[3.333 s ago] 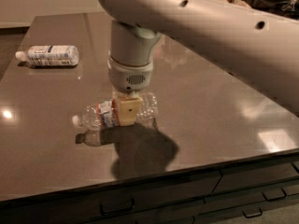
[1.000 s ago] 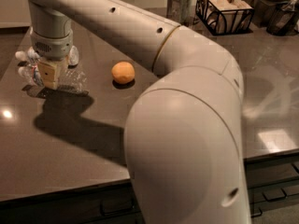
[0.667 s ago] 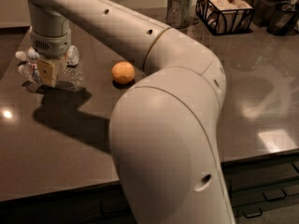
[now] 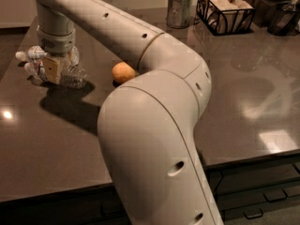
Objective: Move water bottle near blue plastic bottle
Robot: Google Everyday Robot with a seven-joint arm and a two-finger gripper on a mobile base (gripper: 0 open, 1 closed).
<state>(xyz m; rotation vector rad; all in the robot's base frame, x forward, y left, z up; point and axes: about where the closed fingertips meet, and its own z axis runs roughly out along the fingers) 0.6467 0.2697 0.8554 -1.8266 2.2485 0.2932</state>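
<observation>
Gripper [image 4: 50, 70] is way out left of the orange [image 4: 123, 72], pointing straight down. As far as I can see it's opening around the water bottle's middle. That bottle lies on its side right under the wrist, long axis roughly left-right, clear end poking toward the orange. The blue plastic bottle [image 4: 33, 53] sits further from the orange, just behind-left of the gripper, beside or touching the water bottle, can't tell which. So the target's right there, and I'd guess only finishing letting go is left. The arm rises from the near foreground with a big elbow, and the forearm sweeps up-left behind the orange into a vertical wrist.
</observation>
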